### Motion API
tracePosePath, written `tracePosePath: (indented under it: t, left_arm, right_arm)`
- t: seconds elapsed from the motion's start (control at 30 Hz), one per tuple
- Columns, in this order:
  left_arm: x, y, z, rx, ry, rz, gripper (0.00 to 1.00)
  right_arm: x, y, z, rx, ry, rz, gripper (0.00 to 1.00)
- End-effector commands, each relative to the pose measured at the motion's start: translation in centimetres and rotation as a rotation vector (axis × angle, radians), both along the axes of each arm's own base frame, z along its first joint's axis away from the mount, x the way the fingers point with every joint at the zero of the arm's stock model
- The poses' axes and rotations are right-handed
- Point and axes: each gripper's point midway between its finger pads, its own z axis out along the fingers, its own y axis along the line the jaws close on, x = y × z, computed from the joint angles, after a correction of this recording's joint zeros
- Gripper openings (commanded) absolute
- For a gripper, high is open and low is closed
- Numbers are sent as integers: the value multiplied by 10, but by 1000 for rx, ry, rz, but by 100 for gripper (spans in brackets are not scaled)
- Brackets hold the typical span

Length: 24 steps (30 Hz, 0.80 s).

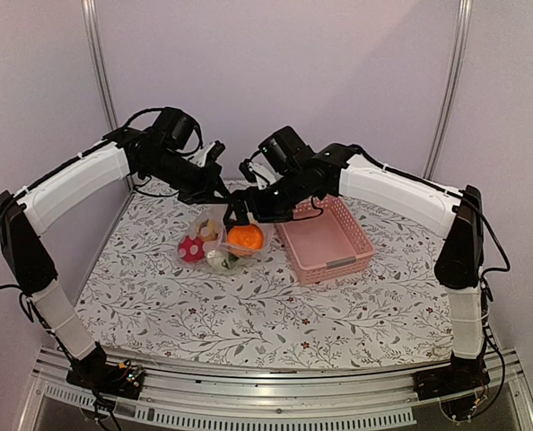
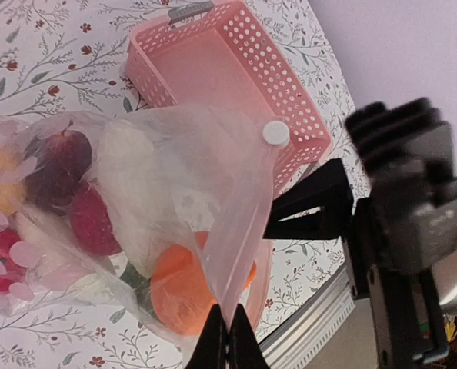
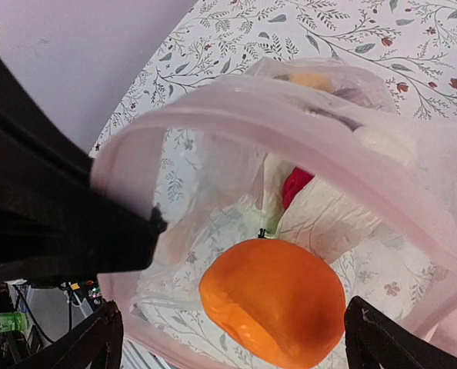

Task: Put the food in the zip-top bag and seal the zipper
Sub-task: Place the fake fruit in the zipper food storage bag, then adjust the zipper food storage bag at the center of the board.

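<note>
The clear zip-top bag (image 1: 205,244) lies on the table with its mouth lifted. My left gripper (image 1: 222,192) is shut on the bag's mouth edge, its fingertips pinched together on the film in the left wrist view (image 2: 228,342). The bag (image 2: 175,177) holds dark purple (image 2: 59,161), red (image 2: 90,219), cream-white (image 2: 128,150) and orange (image 2: 178,292) food. My right gripper (image 1: 240,215) is open just above the mouth. In the right wrist view the orange fruit (image 3: 271,300) sits inside the mouth between the spread fingers (image 3: 101,338). The pinkish zipper strip (image 3: 305,123) arches over it.
The pink lattice basket (image 1: 347,256) stands right of the bag, with nothing in it, and shows in the left wrist view (image 2: 290,100). The left gripper's black body (image 3: 44,207) fills the left of the right wrist view. The table's near metal edge (image 2: 313,315) is well away from the bag.
</note>
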Motion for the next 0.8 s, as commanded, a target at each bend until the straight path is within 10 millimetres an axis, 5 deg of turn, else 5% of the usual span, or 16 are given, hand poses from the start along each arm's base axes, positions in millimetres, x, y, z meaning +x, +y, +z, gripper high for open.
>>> tracePosePath:
  t: [0.0, 0.1, 0.27, 0.43, 0.57, 0.77]
  left_arm:
    - [7, 5, 12, -20, -38, 6, 0]
    - [6, 5, 9, -16, -35, -4, 0]
    - [-5, -3, 26, -82, -65, -79, 0]
    - [-71, -37, 86, -320, -116, -327, 0]
    - [-89, -28, 74, -225, -124, -323, 0]
    - [-68, 2, 33, 25, -167, -226, 0]
  right_arm:
    - [-10, -28, 93, 116, -107, -22, 99]
    - [-1, -54, 109, 100, -166, -87, 99]
    - [30, -116, 84, -49, -318, -240, 99]
    - [14, -124, 98, 135, -213, -64, 87]
    - [-15, -128, 125, 217, -306, 67, 73]
    - [-41, -139, 89, 153, -309, 183, 58]
